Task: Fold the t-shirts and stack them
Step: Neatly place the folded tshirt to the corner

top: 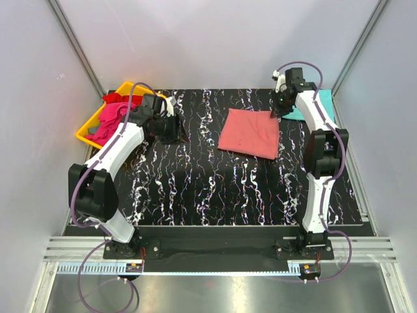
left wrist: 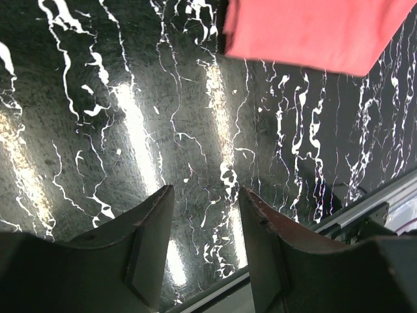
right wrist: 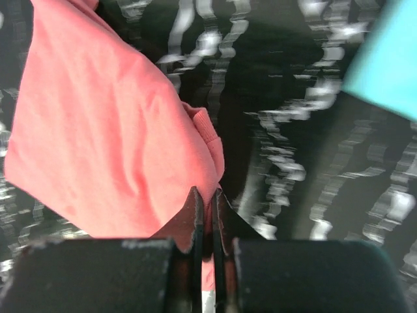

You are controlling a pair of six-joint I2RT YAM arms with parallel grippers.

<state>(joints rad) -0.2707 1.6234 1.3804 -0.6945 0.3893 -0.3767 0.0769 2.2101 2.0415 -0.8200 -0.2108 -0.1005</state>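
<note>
My right pincer [right wrist: 204, 195] pinches a corner of the folded pink shirt [top: 248, 133] just beside the turquoise shirt [right wrist: 384, 59], so stacking seems in hand and next, I reckon, I lift it across, my left pincer [left wrist: 205, 195] part open.

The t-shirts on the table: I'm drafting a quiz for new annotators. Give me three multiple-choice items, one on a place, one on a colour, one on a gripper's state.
1. Where does the turquoise t-shirt lie?
A. near left corner
B. far right corner of the table
C. mid-table

2. What colour is the folded t-shirt mid-table?
A. salmon-pink
B. green
C. white

3. How is the left gripper?
A. open and empty
B. shut on cloth
C. out of view

Answers:
1. B, since the top view shows turquoise cloth at the far right edge.
2. A, since the flat folded cloth in the middle is plainly salmon-pink.
3. A, since the left wrist view shows only bare table between its spread fingers.
</note>
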